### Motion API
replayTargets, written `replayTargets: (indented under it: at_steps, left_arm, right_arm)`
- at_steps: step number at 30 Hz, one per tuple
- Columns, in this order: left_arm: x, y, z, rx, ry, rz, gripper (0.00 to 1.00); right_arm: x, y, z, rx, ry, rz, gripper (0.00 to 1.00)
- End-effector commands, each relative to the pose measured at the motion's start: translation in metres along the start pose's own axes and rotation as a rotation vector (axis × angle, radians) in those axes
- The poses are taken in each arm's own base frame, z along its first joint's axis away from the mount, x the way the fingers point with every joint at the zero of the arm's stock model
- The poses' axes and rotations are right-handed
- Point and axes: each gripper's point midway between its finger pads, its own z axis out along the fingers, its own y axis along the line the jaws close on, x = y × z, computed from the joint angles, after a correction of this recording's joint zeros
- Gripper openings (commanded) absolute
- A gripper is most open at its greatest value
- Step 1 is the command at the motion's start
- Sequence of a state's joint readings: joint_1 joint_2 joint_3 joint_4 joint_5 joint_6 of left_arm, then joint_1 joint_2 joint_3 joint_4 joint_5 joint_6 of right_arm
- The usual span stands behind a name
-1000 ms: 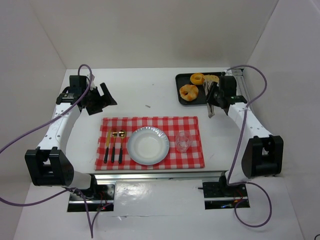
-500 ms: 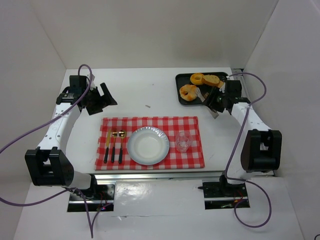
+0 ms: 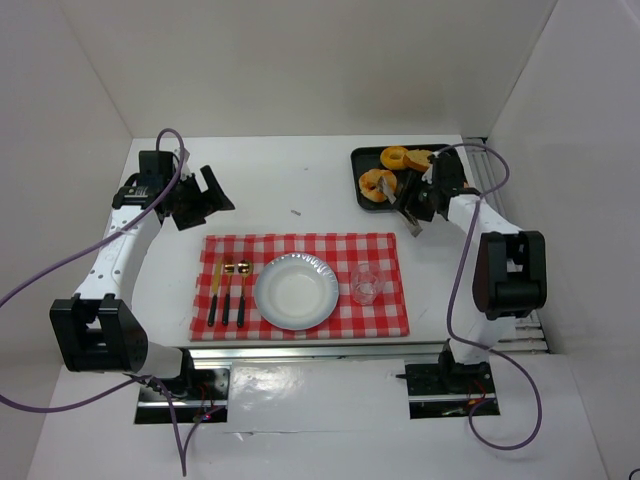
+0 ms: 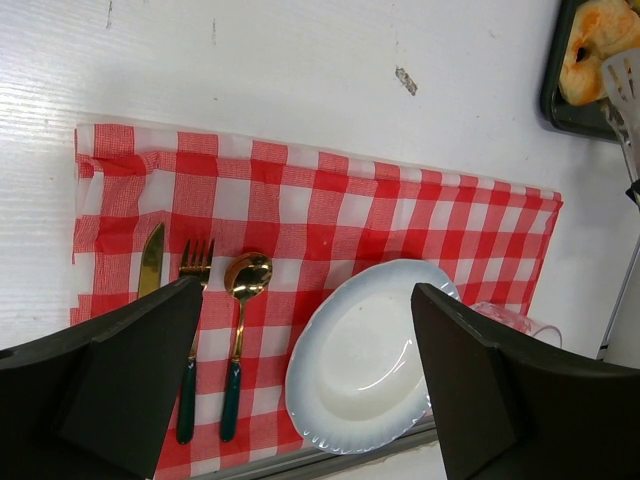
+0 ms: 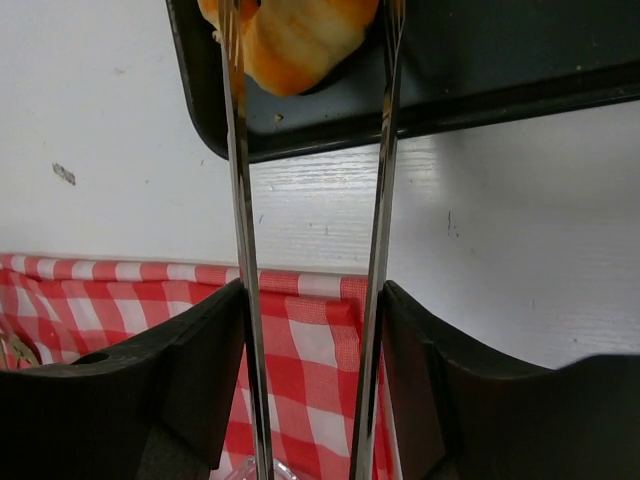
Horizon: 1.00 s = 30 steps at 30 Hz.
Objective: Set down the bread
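Right claw (image 5: 315, 300) pinching the tongs (image 5: 240, 200), blades parted over the bread (image 5: 295, 35) in the tray's (image 5: 480, 60) front-left corner ready to squeeze; plate (image 3: 295, 291) sits well off the tray, left claw (image 4: 308, 295) spread, empty.

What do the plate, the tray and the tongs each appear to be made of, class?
Plate: probably ceramic or melamine, glossy white with a scalloped rim; the look leaves it open.
Tray: likely metal with a dark matte coating, thin raised rim.
Tongs: bare metal, thin silvery blades with streaked reflections.
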State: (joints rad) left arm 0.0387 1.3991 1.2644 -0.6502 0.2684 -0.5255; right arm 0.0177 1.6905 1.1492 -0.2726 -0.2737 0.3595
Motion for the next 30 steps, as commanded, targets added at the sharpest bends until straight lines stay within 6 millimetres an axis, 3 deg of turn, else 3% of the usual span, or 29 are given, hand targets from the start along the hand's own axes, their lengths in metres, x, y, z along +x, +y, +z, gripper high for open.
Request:
replayTargets:
  at_steps: [1,4,5,7,9,14,17,18,19,22,23,25,26,30]
  left_arm:
    - [-0.011,-0.008,-0.003,0.035,-0.031,0.012,0.99]
    - [-0.011,-0.008,-0.003,0.035,-0.031,0.012,0.99]
    - [-0.011,-0.008,-0.003,0.035,-0.031,0.012,0.99]
    - [-0.011,-0.008,-0.003,0.035,-0.031,0.012,0.99]
    - [-0.011,-0.008,-0.003,0.035,-0.031,0.012,0.99]
    - [-0.010,-0.009,-0.003,0.044,-0.027,0.012,0.99]
    - [-0.010,-0.009,-0.003,0.044,-0.027,0.012,0.99]
    - [-0.010,-0.009,-0.003,0.044,-0.027,0.012,0.99]
    - [-0.010,-0.009,-0.003,0.044,-0.027,0.012,0.99]
    - [-0.013,-0.010,-0.008,0.040,-0.041,0.015,0.99]
    - [-0.013,-0.010,-0.008,0.040,-0.041,0.015,0.99]
    - [-0.013,-0.012,-0.008,0.048,-0.037,0.016,0.99]
    - [-0.014,-0.013,-0.012,0.052,-0.046,0.019,0.99]
    - [-0.014,-0.011,-0.015,0.035,-0.056,0.019,0.99]
  right_arm:
    - [-0.028,0.018,0.006,-0.041,-0.081,-0.053,0.60]
    - [-0.036,0.019,0.005,-0.037,-0.104,-0.058,0.46]
    - [-0.041,0.020,0.000,-0.031,-0.124,-0.052,0.39]
    - [-0.043,0.023,-0.010,-0.017,-0.147,-0.060,0.34]
    - [-0.054,0.029,-0.032,-0.007,-0.207,-0.058,0.27]
    - [-0.064,0.051,-0.087,-0.040,-0.295,-0.083,0.25]
    - [-0.046,0.067,-0.102,-0.064,-0.255,-0.130,0.25]
    - [-0.035,0.078,-0.111,-0.098,-0.230,-0.145,0.25]
    - [-0.018,0.096,-0.113,-0.140,-0.195,-0.191,0.25]
    - [0.031,0.124,-0.119,-0.232,-0.095,-0.269,0.25]
    - [0.065,0.143,-0.118,-0.282,-0.030,-0.326,0.25]
    - [0.099,0.158,-0.123,-0.312,0.039,-0.385,0.25]
    - [0.127,0.172,-0.128,-0.341,0.087,-0.434,0.25]
    - [0.183,0.183,-0.141,-0.400,0.175,-0.507,0.25]
